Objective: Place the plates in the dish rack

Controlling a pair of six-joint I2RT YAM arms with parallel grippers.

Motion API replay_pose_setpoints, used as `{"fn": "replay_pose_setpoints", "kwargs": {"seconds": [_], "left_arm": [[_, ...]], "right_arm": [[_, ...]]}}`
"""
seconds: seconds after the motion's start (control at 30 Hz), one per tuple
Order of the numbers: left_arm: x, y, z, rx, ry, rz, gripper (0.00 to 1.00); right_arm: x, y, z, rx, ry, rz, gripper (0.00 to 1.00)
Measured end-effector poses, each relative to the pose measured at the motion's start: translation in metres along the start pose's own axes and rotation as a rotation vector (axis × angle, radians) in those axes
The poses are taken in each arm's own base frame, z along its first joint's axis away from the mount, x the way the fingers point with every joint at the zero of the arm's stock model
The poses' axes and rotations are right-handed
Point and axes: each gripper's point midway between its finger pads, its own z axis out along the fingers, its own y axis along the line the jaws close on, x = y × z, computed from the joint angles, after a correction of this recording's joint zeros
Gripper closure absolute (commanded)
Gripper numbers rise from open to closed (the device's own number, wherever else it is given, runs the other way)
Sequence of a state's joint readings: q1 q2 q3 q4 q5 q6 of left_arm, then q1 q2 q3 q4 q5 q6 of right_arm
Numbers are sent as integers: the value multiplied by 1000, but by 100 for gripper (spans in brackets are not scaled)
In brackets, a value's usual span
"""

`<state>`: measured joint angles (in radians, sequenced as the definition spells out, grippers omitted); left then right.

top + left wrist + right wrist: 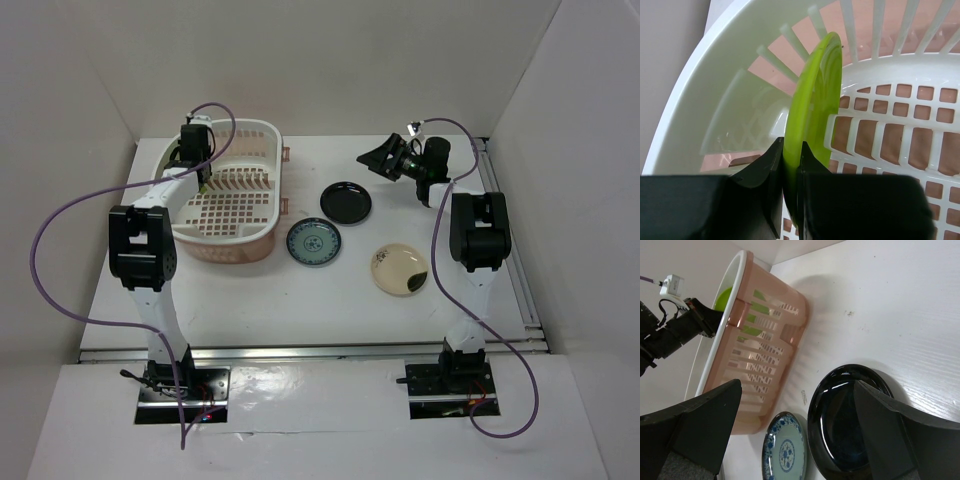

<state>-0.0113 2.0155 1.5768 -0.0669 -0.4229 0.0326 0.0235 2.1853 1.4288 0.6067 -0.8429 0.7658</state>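
Your left gripper (790, 167) is closed firmly on the upper edge of the green plate (815, 95). Its two fingers (762, 175) pinch the rim from both sides, so the plate stands on its edge, almost upright. This hold makes sense, because a plate must go into the rack (705, 85) standing, not flat.

In the left wrist view the plate is inside the rack, close to the curved end wall at the left of the frame. I cannot tell if its bottom edge touches the slotted bottom, because the fingers hide it. In the top view the pegs (243, 180) are a little to the right of this gripper.

Your right gripper (385, 160) is wide open and holds nothing. It hangs over the upper right part of the table (300, 300), pointing toward the black plate (345, 202). I judge it stays there to be ready for that plate and to be out of the way of the left arm.

Below it, the blue plate (313, 243) lies just beside the rack and the cream plate (400, 268) further right, both flat and apart. These three are not yet loaded.
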Motion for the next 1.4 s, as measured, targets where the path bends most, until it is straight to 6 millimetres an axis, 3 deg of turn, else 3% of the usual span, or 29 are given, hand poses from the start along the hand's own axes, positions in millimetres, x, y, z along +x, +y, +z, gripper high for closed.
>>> {"fn": "replay_pose_setpoints", "kwargs": {"seconds": [0.13, 0.27, 0.57, 0.7, 0.9, 1.2, 1.3, 1.4], "left_arm": [[1, -1, 0, -1, 4, -13, 65], [3, 4, 1, -22, 9, -15, 55], [1, 13, 3, -44, 9, -30, 15], [-8, 12, 1, -35, -7, -50, 0], [-40, 13, -23, 25, -48, -96, 0], [-132, 27, -101, 168, -210, -257, 0], [-143, 27, -117, 223, -232, -277, 0], [-143, 24, -131, 275, -220, -296, 0]], "right_arm": [[1, 1, 0, -3, 3, 0, 0], [1, 1, 0, -6, 5, 2, 0], [1, 1, 0, -6, 4, 2, 0], [2, -5, 1, 20, 11, -3, 0], [2, -37, 5, 139, 31, -42, 0], [3, -89, -21, 351, 42, -51, 1], [7, -100, -28, 381, 45, -49, 5], [24, -107, -34, 395, 78, -25, 12]]}}
